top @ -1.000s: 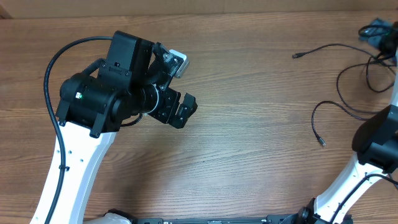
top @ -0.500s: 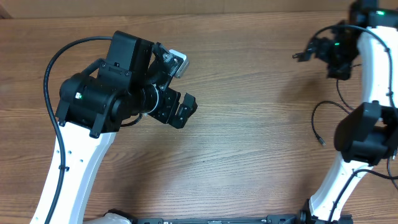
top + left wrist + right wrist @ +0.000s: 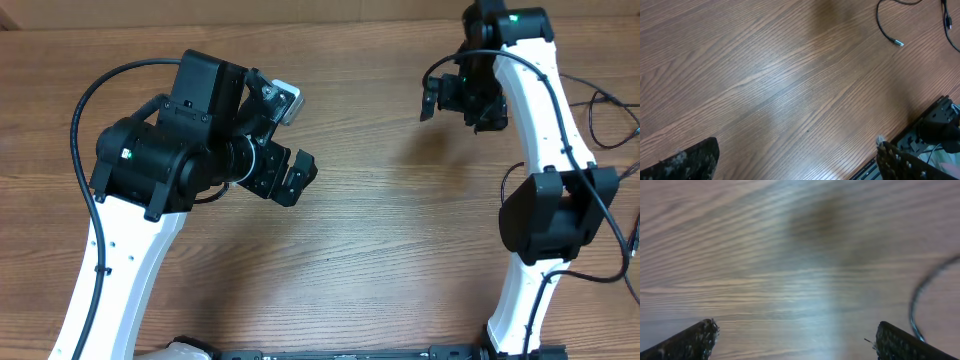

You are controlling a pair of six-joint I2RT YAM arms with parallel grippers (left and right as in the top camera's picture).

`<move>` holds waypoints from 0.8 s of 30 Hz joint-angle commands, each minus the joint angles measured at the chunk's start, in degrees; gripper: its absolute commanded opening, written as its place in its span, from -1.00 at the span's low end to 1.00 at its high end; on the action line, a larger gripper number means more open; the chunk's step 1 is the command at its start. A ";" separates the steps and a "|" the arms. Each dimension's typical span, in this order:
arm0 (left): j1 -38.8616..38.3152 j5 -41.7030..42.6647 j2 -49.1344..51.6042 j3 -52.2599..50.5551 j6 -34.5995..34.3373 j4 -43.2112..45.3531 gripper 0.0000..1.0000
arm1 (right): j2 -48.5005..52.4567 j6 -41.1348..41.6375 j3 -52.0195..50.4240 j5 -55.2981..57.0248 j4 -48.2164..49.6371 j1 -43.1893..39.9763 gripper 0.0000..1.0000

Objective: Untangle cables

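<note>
The cables are thin black cords at the table's right edge; in the overhead view a loop (image 3: pixel 603 112) shows beside my right arm, which hides most of the rest. The left wrist view shows one cord ending in a silver tip (image 3: pixel 897 43) and another with a dark plug (image 3: pixel 946 20), both far from the fingers. My left gripper (image 3: pixel 297 178) is open and empty above bare wood left of centre, and it also shows in the left wrist view (image 3: pixel 795 167). My right gripper (image 3: pixel 440 100) is open and empty over the far right-centre. A blurred cord (image 3: pixel 924 291) curves at the right of my right gripper (image 3: pixel 800 342).
The wooden table (image 3: pixel 380 230) fills all views. My right arm's white links and black joint (image 3: pixel 545 215) stand over the right side. A thick black arm wire (image 3: pixel 90 100) loops beside the left arm. The robot base (image 3: pixel 935 125) shows at the table's edge.
My right arm has swung from the right edge leftward over the far part of the table, now covering much of the cables. The left arm has not moved.
</note>
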 commanded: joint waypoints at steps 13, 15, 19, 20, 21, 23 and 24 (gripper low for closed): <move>0.22 0.02 -0.35 1.22 -0.74 0.02 1.00 | -19.30 1.53 0.17 3.87 -0.74 2.40 1.00; 0.22 0.02 -0.35 1.22 -0.74 0.02 0.99 | -19.28 1.53 0.17 3.87 -0.85 2.40 1.00; 0.22 0.02 -0.35 1.22 -0.74 0.02 0.99 | -19.28 1.53 0.17 3.89 -0.37 2.40 1.00; 0.22 0.02 -0.35 1.22 -0.74 0.02 1.00 | -19.28 1.53 0.17 3.89 -0.15 2.40 1.00; 0.22 0.02 -0.35 1.22 -0.74 0.02 1.00 | -19.28 1.53 0.17 3.91 -0.07 2.40 1.00; 0.22 0.04 -0.35 1.22 -0.74 0.02 0.99 | -19.28 1.53 0.17 3.91 -0.11 2.40 1.00; 0.22 0.04 -0.35 1.22 -0.74 0.02 0.99 | -19.28 1.53 0.17 3.91 -0.11 2.40 1.00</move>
